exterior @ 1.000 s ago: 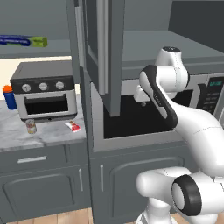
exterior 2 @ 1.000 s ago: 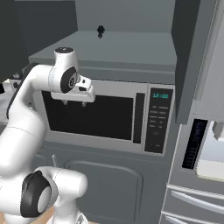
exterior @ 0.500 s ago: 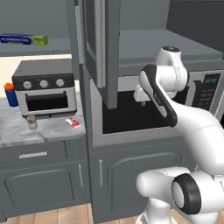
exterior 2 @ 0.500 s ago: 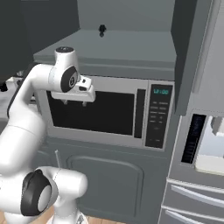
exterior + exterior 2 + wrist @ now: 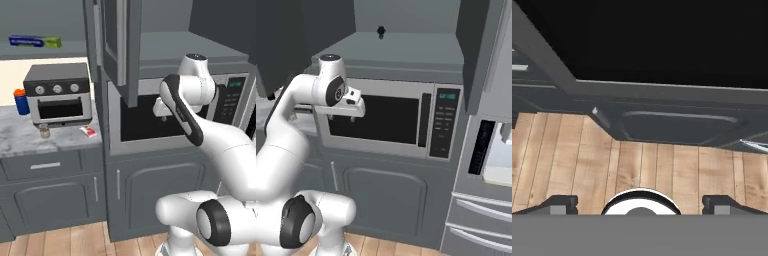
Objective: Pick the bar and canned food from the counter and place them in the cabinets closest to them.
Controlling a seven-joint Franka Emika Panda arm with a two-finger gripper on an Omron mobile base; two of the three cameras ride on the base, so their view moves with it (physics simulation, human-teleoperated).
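Can [image 5: 44,132] left of bar [image 5: 88,131], both on counter [image 5: 20,142] before toaster oven [image 5: 58,94]

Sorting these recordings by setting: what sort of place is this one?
A rendered home kitchen, most likely: a grey-veined white marble counter carrying a silver toaster oven, a built-in black-and-silver microwave under dark grey wall cabinets, and a steel fridge alongside.

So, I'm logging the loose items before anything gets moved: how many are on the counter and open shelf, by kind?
Bar: 1
Canned food: 1
Blue cylinder with orange lid: 1
Long blue-and-green box: 1
Total: 4
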